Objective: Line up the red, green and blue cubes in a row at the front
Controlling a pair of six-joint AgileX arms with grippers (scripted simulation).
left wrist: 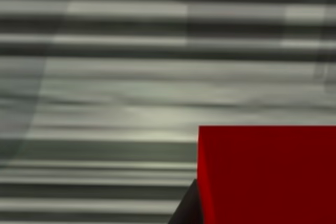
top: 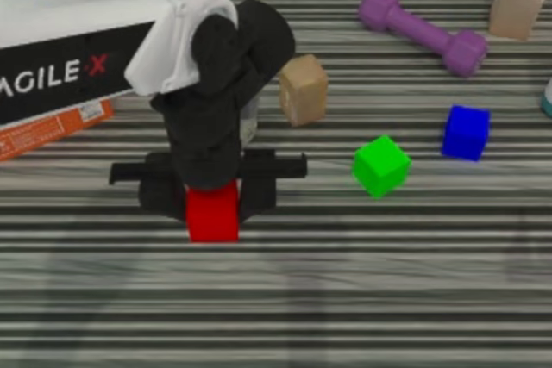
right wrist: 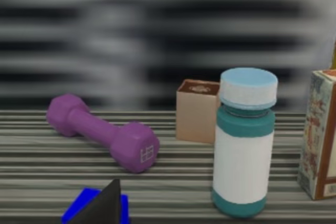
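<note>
Gripping the red cube (top: pixel 213 211) left-centre, the left gripper (top: pixel 213 200) has jaws shut on it w/ no row built yet, green cube (top: pixel 380 165) & blue cube (top: pixel 467 132) loose farther right.

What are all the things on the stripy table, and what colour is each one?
red cube: one, bright red, left of centre, between the left end effector's fingers
green cube: one, green, right of centre
blue cube: one, deep blue, right of the green one
tan block: one, tan, behind the cubes, near the middle
dumbbell: one, purple, back right
small carton: one, tan with a brown top, back right corner
bottle: one, white and teal with a pale blue cap, far right
orange box: one, far left, partly under the arm
left end effector: black, around the red cube
right end effector: only a dark tip shows, near the blue cube
</note>
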